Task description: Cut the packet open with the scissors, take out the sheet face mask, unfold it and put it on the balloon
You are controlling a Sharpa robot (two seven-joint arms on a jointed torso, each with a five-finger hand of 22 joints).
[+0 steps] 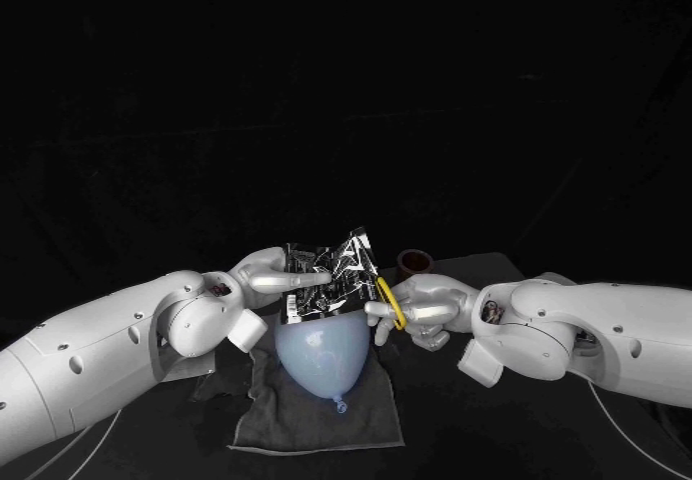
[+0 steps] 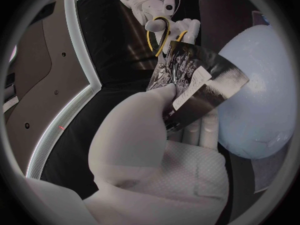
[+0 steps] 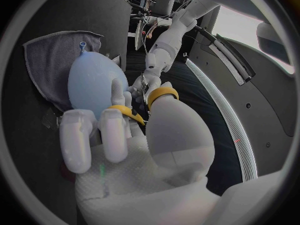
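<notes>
Just above the balloon [image 1: 325, 352], the left hand [image 1: 277, 280] pinches the packet [image 1: 340, 262] and holds it up on edge. Right alongside, the right hand [image 1: 426, 305] has its fingers threaded through the yellow loops of the scissors [image 1: 387, 298]. The blades reach in at the packet's side, but I cannot tell whether they are parted.

Here's the danger: those points work very near the balloon, and one dip could burst it. Bite too deep and the mask inside gets sliced. The packet could also twist out of that pinch as the blades press.

The balloon lies on a grey towel [image 1: 310, 425] spread over the tabletop [image 1: 483, 445]. A small round container [image 1: 415, 262] stands just behind the right hand, clear of the cut.
</notes>
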